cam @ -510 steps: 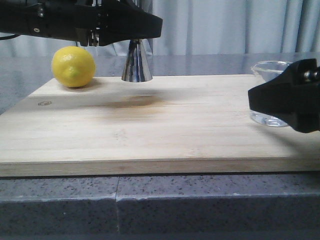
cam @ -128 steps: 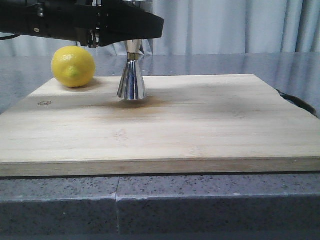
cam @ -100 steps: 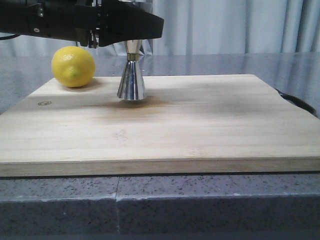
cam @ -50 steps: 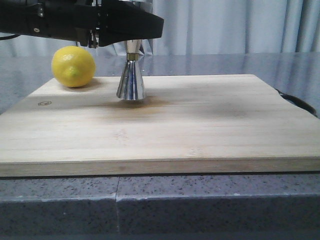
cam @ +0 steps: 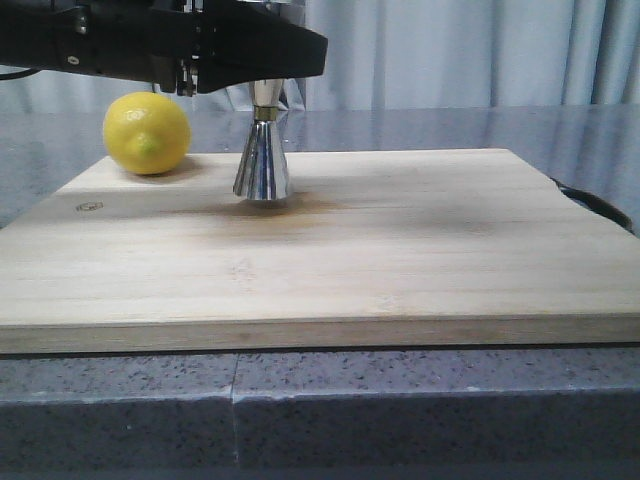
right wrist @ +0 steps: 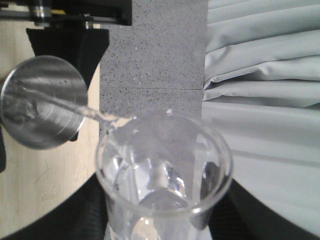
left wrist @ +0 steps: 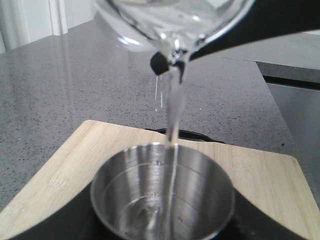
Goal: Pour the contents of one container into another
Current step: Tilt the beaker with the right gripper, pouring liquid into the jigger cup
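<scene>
A lemon (cam: pixel 146 132) sits on the wooden board (cam: pixel 400 250) beside the steel jigger (cam: pixel 262 160), which the left gripper (cam: pixel 262 62) clamps upright. The right gripper (right wrist: pixel 160 220) grips the tilted glass beaker (right wrist: pixel 162 170), its clear stream falling into the jigger's bowl

The left arm (cam: pixel 150 40) is a matte black, blocky casing with small silver screws; its black gripper fingers (right wrist: pixel 75 47) are broad and flat-faced.
</scene>
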